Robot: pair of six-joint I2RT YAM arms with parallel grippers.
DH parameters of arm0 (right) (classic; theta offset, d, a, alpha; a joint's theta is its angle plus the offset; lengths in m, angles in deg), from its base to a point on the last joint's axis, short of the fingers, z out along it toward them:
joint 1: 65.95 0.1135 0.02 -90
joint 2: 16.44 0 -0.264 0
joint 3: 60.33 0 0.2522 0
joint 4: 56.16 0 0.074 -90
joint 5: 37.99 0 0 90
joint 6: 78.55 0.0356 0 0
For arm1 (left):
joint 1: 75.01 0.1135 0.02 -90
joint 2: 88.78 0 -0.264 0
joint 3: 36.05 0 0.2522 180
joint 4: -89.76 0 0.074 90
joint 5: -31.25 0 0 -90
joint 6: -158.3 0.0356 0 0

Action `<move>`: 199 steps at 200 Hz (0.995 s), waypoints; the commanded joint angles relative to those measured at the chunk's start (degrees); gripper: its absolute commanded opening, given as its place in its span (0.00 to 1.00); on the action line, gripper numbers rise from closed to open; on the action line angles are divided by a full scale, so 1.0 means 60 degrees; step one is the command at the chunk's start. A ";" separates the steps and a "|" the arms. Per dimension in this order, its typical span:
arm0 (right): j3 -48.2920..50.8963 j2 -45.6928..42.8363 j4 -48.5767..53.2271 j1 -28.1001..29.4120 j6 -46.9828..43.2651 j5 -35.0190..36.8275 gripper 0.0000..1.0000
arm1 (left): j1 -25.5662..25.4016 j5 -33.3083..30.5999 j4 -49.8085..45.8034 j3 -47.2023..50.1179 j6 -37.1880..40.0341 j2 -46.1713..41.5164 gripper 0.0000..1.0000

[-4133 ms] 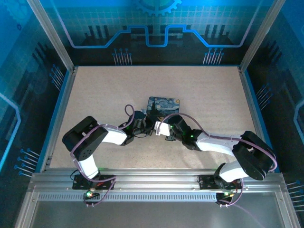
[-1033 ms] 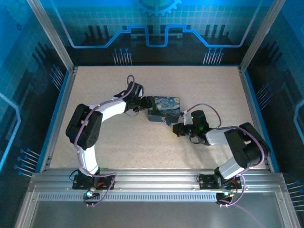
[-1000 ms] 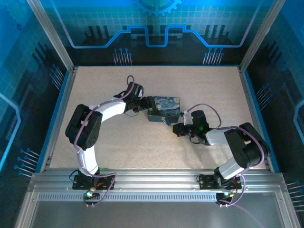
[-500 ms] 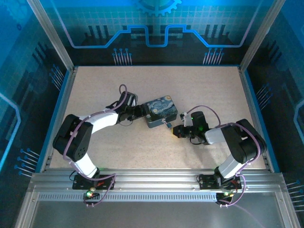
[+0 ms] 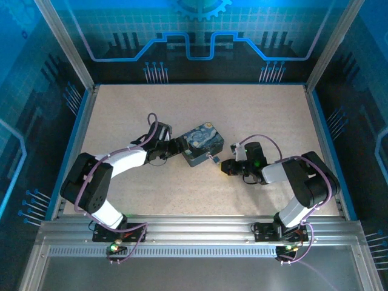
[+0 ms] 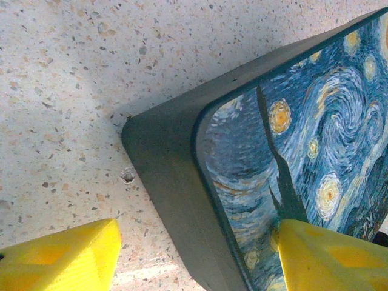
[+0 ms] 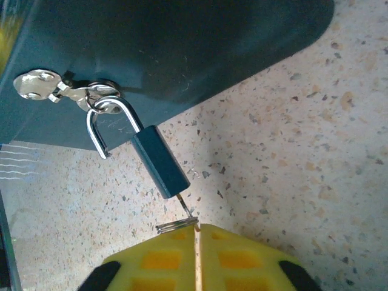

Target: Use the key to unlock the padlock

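The small dark blue padlock (image 7: 160,160) hangs by its pale shackle (image 7: 97,130) from the hasp of the blue painted tin (image 7: 182,48). One shackle leg stands free of the body. The thin key (image 7: 187,209) is in the lock's underside, its wire ring (image 7: 176,225) beside my right gripper (image 7: 197,233), which is shut on the key's head. From above, the padlock (image 5: 213,159) lies between the tin (image 5: 203,140) and the right gripper (image 5: 223,167). My left gripper (image 6: 200,239) is open and straddles the tin's (image 6: 176,182) rounded corner. Its left finger (image 6: 60,254) is clear of the wall.
The speckled table (image 5: 182,109) is walled by blue panels with metal posts at the corners. A rail (image 5: 194,233) carrying both arm bases runs along the near edge. The left arm (image 5: 115,163) lies low across the left-middle of the table.
The tin has slid toward the near left and turned, with the left arm drawing back alongside it. The right gripper has stayed at the padlock with the key.
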 commanded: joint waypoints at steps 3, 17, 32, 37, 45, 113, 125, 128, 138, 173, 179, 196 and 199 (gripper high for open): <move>0.0228 -0.0280 0.0192 -0.0269 -0.0041 -0.0024 0.16 | 0.0026 -0.0396 -0.1089 0.0227 0.0082 0.0018 0.70; 0.0323 -0.0592 0.0362 -0.0325 -0.0176 0.0056 0.22 | 0.0025 -0.0426 -0.1104 0.0208 0.0103 -0.0012 0.70; 0.0348 -0.0993 0.0673 -0.0383 -0.0409 0.0109 0.28 | 0.0025 -0.0426 -0.1134 0.0180 0.0116 -0.0038 0.70; 0.0340 -0.1113 0.0750 -0.0407 -0.0478 0.0099 0.30 | 0.0025 -0.0418 -0.1131 0.0176 0.0119 -0.0046 0.70; 0.0297 -0.1299 0.0874 -0.0452 -0.0582 0.0042 0.34 | 0.0026 -0.0405 -0.1115 0.0175 0.0116 -0.0042 0.70; -0.0817 -0.0842 0.0945 -0.0747 -0.0939 -0.1580 0.54 | 0.0029 -0.0287 -0.1030 0.0097 0.0059 -0.0077 0.70; -0.0992 -0.0533 0.0884 -0.0677 -0.0899 -0.1633 0.55 | 0.0025 -0.0260 -0.1000 0.0110 0.0037 -0.0068 0.70; -0.1041 -0.0462 0.0864 -0.0661 -0.0892 -0.1623 0.55 | 0.0025 -0.0251 -0.0999 0.0104 0.0029 -0.0069 0.70; -0.1174 -0.0242 0.0818 -0.0536 -0.0886 -0.1580 0.55 | 0.0027 -0.0243 -0.0991 0.0131 0.0021 -0.0087 0.70; -0.1383 0.0395 0.0408 -0.0236 -0.0656 -0.1495 0.54 | 0.0025 -0.0265 -0.1031 0.0124 0.0036 -0.0136 0.70; -0.1390 0.0480 0.0330 -0.0189 -0.0624 -0.1534 0.54 | 0.0026 -0.0258 -0.1037 0.0123 0.0037 -0.0135 0.70; -0.1489 0.0659 0.0399 0.0027 -0.0653 -0.1590 0.53 | 0.0029 -0.0243 -0.1033 0.0102 0.0038 -0.0119 0.70; -0.1489 0.0680 0.0418 0.0068 -0.0660 -0.1579 0.53 | 0.0026 -0.0243 -0.1052 0.0097 0.0036 -0.0103 0.70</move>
